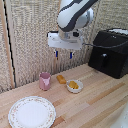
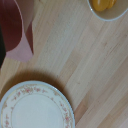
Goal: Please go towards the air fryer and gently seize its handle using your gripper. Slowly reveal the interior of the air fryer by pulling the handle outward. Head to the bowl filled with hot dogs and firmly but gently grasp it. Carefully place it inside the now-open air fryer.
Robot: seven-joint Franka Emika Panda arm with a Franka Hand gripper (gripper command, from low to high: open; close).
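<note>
The black air fryer point(image 1: 110, 52) stands at the exterior view's right on the wooden table, its drawer closed and its short black handle point(image 1: 104, 61) sticking out of the front. The small white bowl point(image 1: 74, 86) with orange-yellow hot dogs point(image 1: 73, 84) sits mid-table; in the wrist view the bowl point(image 2: 111, 12) and its hot dogs point(image 2: 104, 4) show at the frame's edge. My gripper point(image 1: 63, 54) hangs open and empty high above the table, to the left of the fryer and above the bowl. The fingers do not show in the wrist view.
A pink cup point(image 1: 45, 80) stands to the exterior view's left of the bowl; it also shows in the wrist view point(image 2: 22, 30). A loose orange food piece point(image 1: 61, 79) lies between cup and bowl. A large patterned plate point(image 1: 32, 112) lies at the front left, also in the wrist view point(image 2: 35, 107).
</note>
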